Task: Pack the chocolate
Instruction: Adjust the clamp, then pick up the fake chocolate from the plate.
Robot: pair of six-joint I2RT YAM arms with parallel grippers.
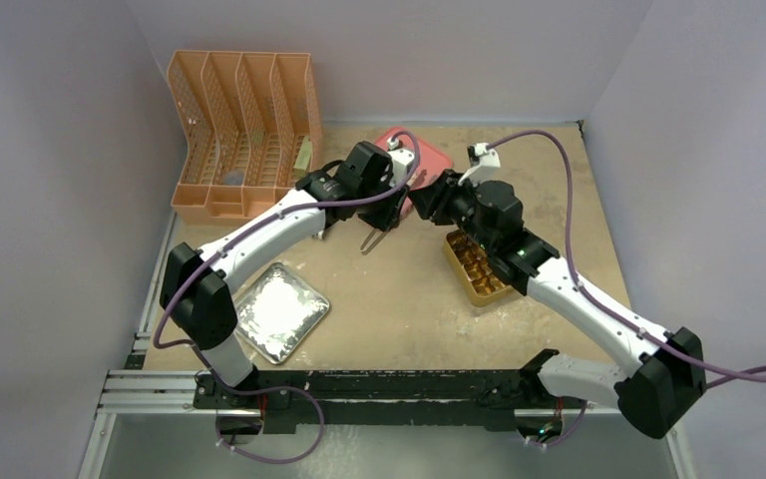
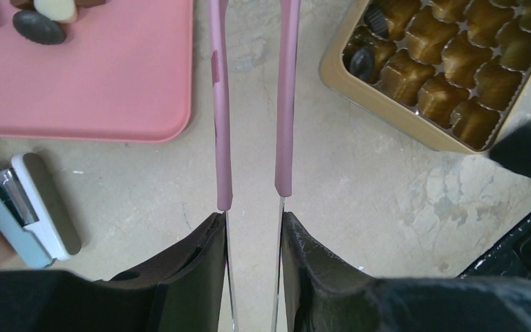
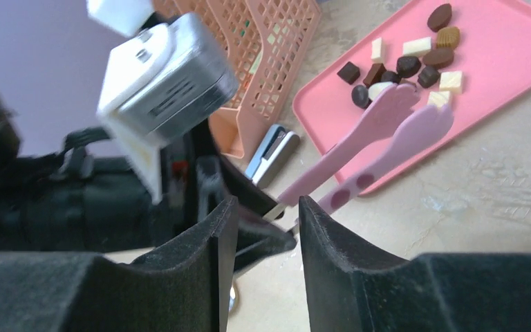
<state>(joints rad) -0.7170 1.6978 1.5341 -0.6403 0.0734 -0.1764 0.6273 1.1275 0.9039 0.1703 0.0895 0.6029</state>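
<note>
**Tongs in the left jaws, right jaws empty, chocolate on the pink tray**

Top view: the left gripper (image 1: 387, 205) and the right gripper (image 1: 431, 200) stand close together over the far middle of the desk (image 1: 399, 299). Thin tongs (image 1: 370, 239) stick out from the left jaws toward the near side. The pink tray (image 1: 437, 160) lies just behind both jaws and is partly covered by them. The gold box (image 1: 479, 284) lies on the near side of the right jaws, under the right arm. An orange rack (image 1: 244, 130) stands well to the left of the left jaws. The pieces on the tray are too small to tell here.

Left wrist view: the left jaws are closed on the two metal legs of the tongs. The legs are held narrow but do not touch, and their pink sleeves run straight ahead. Ahead and to the left is the pink tray, with chocolate (image 2: 39, 26) at its far corner: a dark oval piece touching a cream one. Ahead and to the right is the gold box. Two dark pieces sit in the cups at its near corner, and the other cups look bare. A pale stapler (image 2: 34, 207) lies just left of the jaws, near the tray's edge.

Right wrist view: the right jaws stand partly open with nothing between them. Ahead of them the pink tips of the tongs reach over the tray's near edge, next to a loose group of dark, brown and cream pieces. I cannot tell whether the tips hold a piece.
</note>
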